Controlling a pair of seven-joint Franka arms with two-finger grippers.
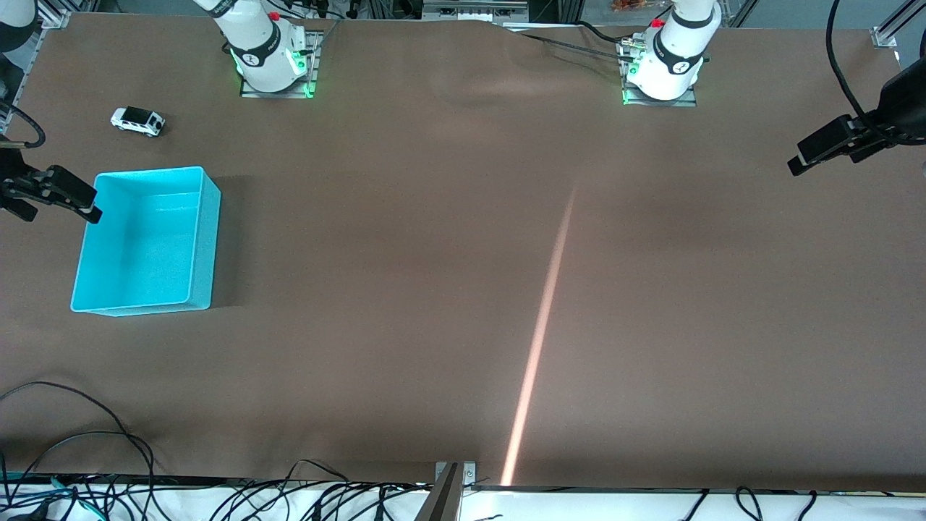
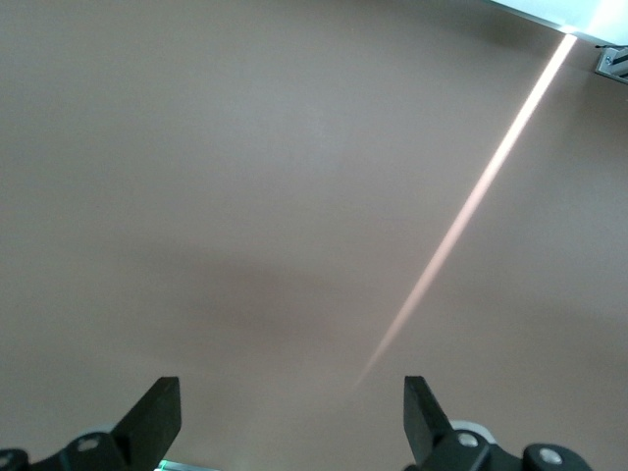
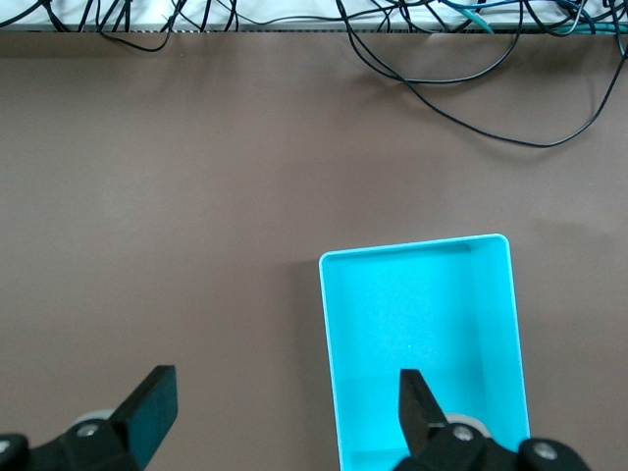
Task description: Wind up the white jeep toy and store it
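1. Front view shows the small boxy white jeep toy with black roof and dark wheels [image 1: 137, 121] standing on the brown table [image 1: 434, 289] at the right arm's end, farther from the camera than the open cyan plastic bin [image 1: 206, 239] and apart from it.
2. The bin is empty, and nothing has hold of the toy, so the task looks to be at its very start: the approach to the jeep.
3. The right gripper [image 1: 54, 194] hangs high over the table beside the bin, its fingers spread wide with nothing between them; the right wrist view shows the bin [image 3: 334, 343] below it.
4. The left gripper [image 1: 825, 148] waits over bare table at the left arm's end, fingers [image 2: 157, 417] wide apart and holding nothing.
5. The next move probably calls for the right gripper to travel to the jeep, descend and close across its narrow body.
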